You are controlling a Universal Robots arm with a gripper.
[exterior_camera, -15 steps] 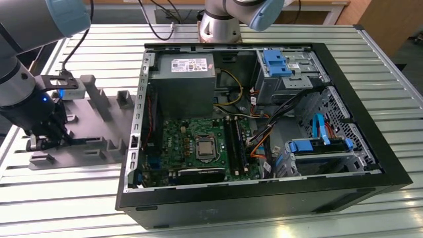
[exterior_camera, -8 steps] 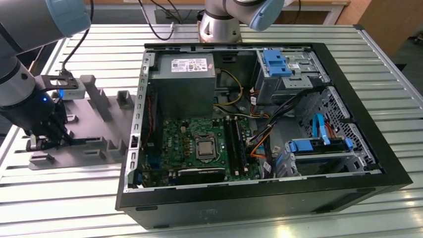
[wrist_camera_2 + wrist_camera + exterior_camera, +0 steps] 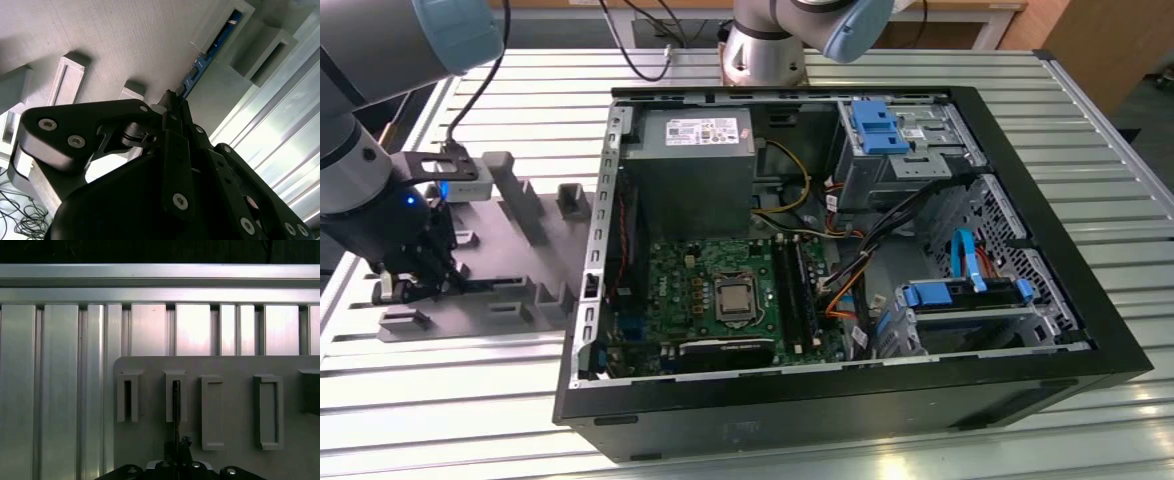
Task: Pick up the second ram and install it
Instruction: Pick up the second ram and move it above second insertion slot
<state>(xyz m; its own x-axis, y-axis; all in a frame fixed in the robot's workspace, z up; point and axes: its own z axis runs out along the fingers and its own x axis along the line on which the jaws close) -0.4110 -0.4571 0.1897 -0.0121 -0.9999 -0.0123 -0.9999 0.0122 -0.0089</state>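
The second ram [image 3: 210,52] is a narrow blue board standing on edge in a slot of the grey holder plate [image 3: 125,40]. In the first wrist view the ram [image 3: 176,400] shows edge-on in the second slot from one end of the plate [image 3: 235,370]. My gripper [image 3: 172,102] has its black fingers pressed together on the near end of the stick, and the same grip shows in the first wrist view [image 3: 179,445]. In the exterior view the gripper [image 3: 407,285] is low over the holder plate [image 3: 507,250], at the exterior view's left of the open computer.
The open black computer case [image 3: 854,400] lies on the slatted metal table [image 3: 440,400]. Inside are the green motherboard [image 3: 707,270], its dark memory slots [image 3: 794,290], a grey power supply [image 3: 694,160], light-blue drive brackets [image 3: 874,125] and loose cables. Other holder slots [image 3: 267,410] stand empty.
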